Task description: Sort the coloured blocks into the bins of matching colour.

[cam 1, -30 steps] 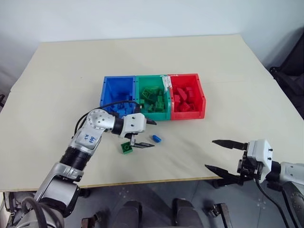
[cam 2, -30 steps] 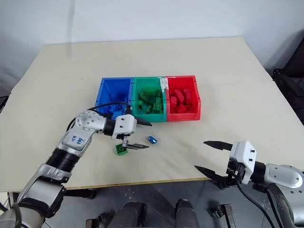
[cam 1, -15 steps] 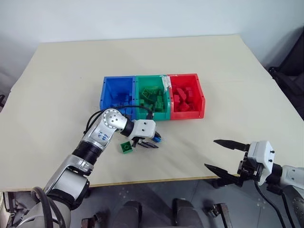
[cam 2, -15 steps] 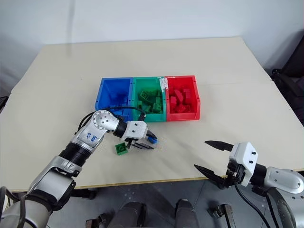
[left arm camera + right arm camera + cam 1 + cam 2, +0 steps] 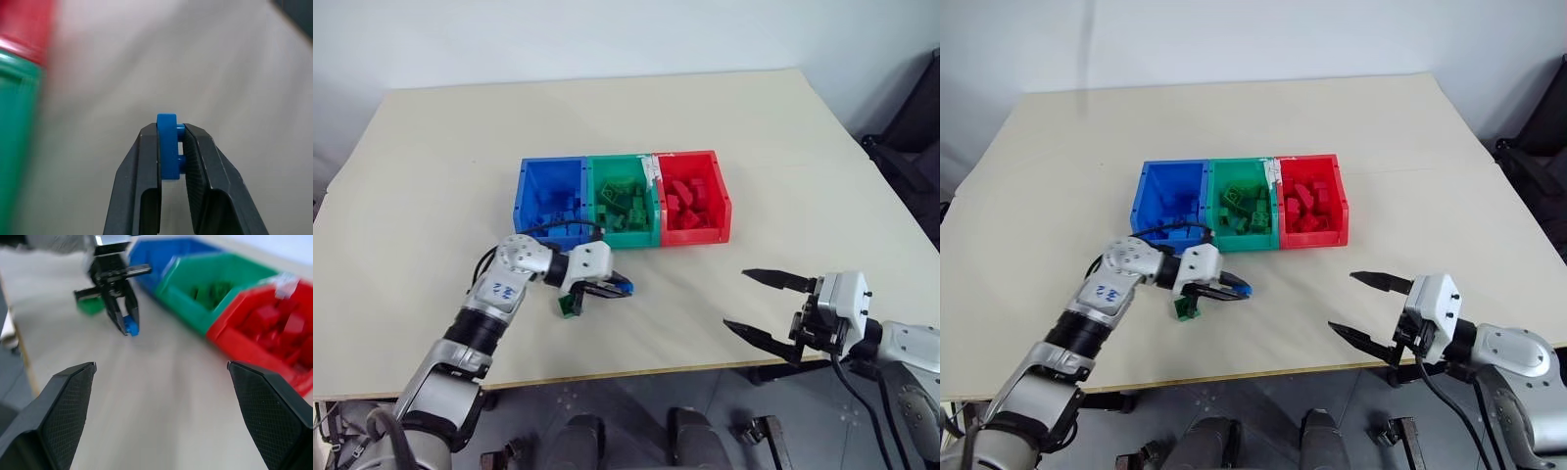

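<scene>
While the three joined bins (image 5: 622, 199) sit mid-desk (image 5: 431, 157), blue, green and red in a row and each already holding bricks of its own colour, nothing stands between them and the left hand (image 5: 619, 290) just in front of the green one. That left hand is clamped on the small blue block (image 5: 168, 146), a studded brick pinched edge-on between both fingers, just above the desk. Beside it, the green block (image 5: 570, 305) lies near the bins' front. Well off from the bins, the right hand (image 5: 764, 306) hovers at the desk's near edge, fingers spread wide, empty.
</scene>
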Robot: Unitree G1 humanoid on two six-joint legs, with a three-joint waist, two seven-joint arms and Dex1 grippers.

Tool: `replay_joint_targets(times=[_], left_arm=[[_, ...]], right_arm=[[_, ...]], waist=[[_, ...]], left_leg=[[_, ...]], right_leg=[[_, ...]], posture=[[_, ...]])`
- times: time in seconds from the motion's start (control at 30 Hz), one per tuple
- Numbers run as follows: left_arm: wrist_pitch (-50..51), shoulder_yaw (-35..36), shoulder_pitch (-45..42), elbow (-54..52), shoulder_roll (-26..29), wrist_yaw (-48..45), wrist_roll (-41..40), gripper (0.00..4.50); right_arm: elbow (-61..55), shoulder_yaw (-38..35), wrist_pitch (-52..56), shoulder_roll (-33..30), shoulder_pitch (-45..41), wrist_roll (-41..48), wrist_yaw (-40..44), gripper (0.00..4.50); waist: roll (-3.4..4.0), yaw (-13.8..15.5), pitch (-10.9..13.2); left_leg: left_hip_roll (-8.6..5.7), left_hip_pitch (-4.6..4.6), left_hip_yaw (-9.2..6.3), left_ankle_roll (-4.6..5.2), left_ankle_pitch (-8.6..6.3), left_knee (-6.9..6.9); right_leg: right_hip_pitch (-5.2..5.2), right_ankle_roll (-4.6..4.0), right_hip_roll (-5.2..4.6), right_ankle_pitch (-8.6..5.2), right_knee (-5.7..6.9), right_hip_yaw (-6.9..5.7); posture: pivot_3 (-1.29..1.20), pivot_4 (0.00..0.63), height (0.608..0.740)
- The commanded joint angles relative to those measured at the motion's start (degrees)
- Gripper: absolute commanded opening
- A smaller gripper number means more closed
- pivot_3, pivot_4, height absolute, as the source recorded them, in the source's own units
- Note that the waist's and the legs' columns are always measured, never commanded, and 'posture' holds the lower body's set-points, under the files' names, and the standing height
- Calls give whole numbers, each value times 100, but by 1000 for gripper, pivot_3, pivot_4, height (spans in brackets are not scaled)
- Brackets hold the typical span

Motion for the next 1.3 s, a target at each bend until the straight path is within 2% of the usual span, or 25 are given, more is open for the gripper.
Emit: replay_joint_targets(times=[0.03, 0.17, 0.23, 0.4, 0.53, 0.6, 0.73, 0.93, 1.07, 1.13, 1.2, 1.3], left_arm=[[371, 797, 326, -665, 137, 378, -678, 338], [1117, 1827, 647, -1182, 98, 1353, -1311, 338], [1383, 2100, 653, -1276, 81, 1851, -1357, 338], [1833, 2179, 176, -841, -54, 3045, -967, 338], [1738, 1865, -21, -524, -58, 3071, -701, 338], [1818, 1876, -74, -465, -123, 3129, -750, 1058], [1872, 1990, -69, -480, -44, 3114, -868, 2163], [1491, 2517, 449, -684, 418, 2665, -1158, 4074], [414, 3046, 1538, -646, 1013, 1466, -1430, 4074], [374, 3163, 2055, -650, 1332, 1021, -1535, 4241], [258, 3255, 2505, -670, 1583, 711, -1540, 4456], [47, 3495, 3024, -628, 1789, 609, -1532, 4456]], right_arm=[[39, 146, -5, 169, -351, 151, -73, 4500], [183, 307, -101, 333, -754, 132, -56, 4500], [260, 341, -139, 393, -910, 113, -71, 4500], [404, 432, -213, 480, -1036, -18, -59, 4500], [440, 462, -270, 506, -1019, -63, -54, 4500], [461, 456, -288, 502, -1012, -75, -45, 4500], [509, 434, -333, 480, -1016, -82, -10, 4500], [687, 437, -425, 433, -1087, -111, 119, 4500], [888, 531, -471, 303, -1192, -156, 426, 4500], [983, 563, -497, 203, -1222, -179, 598, 4500], [1060, 589, -533, 103, -1237, -208, 755, 4500], [1146, 674, -617, -34, -1235, -272, 1080, 4500]], waist=[[0, 5, 0], [0, 8, 0], [0, 23, 0], [-2, 61, -1], [-2, 30, -1], [-2, -6, -1], [-2, -51, -1], [-1, -131, -1], [-1, -187, -1], [-1, -182, -1], [-1, -163, -1], [-1, -91, -1]], left_leg=[[2, 0, -1, 0, 0, 0], [4, 0, -4, 0, 0, -2], [4, -1, -4, 0, 0, -1], [-12, 0, -12, 0, 0, 3], [-10, -1, -6, 0, 0, -4], [-8, 0, 1, 0, 0, -10], [-5, -1, 2, 0, 0, -14], [-4, -1, 2, -1, -1, -18], [2, 0, 7, -3, -2, -24], [9, 0, 7, -3, -3, -29], [21, 0, 6, -1, -4, -26], [21, 1, 6, 5, -8, -23]], right_leg=[[-1, 0, -2, 0, 0, 0], [-2, 0, -3, 0, 1, 0], [-3, 0, -3, 0, 1, 0], [4, 0, -6, 0, 1, -5], [0, 0, -3, 1, 8, -5], [-4, 0, -2, 1, 14, -5], [-8, 0, -2, 1, 13, -5], [-8, 0, -3, 1, 12, -4], [-14, -1, -3, 0, 9, -5], [-15, -2, -5, 0, 1, -6], [-12, -3, -10, 0, -17, -7], [-7, -3, -17, 1, -18, -7]], posture=[[0, 150, 740], [0, 150, 740], [0, 150, 740], [0, 150, 740], [0, 150, 740], [0, 150, 740], [0, 150, 740], [0, 150, 740], [0, 150, 740], [0, 150, 740], [0, 150, 740], [0, 150, 740]])
